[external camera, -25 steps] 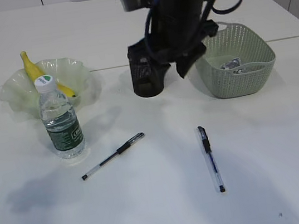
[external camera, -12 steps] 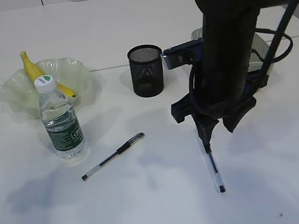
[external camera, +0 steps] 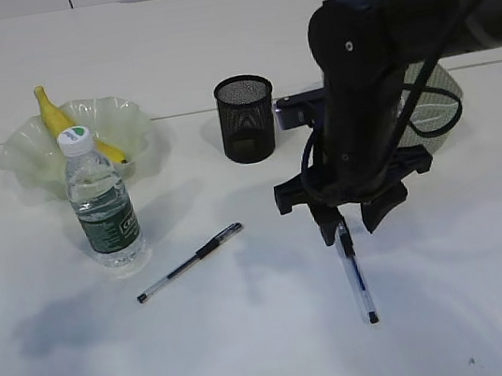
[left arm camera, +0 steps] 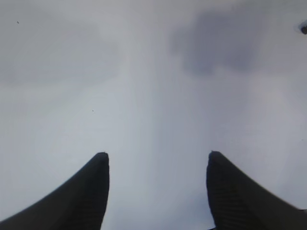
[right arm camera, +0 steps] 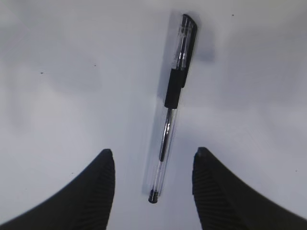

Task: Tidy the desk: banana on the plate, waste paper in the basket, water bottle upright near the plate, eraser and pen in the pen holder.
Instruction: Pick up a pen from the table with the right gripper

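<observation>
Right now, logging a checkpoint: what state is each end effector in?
Left end effector: open, holding nothing.
Right end effector: open above the clear black-capped pen.

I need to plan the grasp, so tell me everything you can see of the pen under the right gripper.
The pen is a clear-barrelled gel pen with a black rubber grip, a clear clipped cap and a dark end plug. It lies flat on the white table, touching nothing else. The right gripper hangs above it, jaws open to either side of the barrel, not touching it.
</observation>
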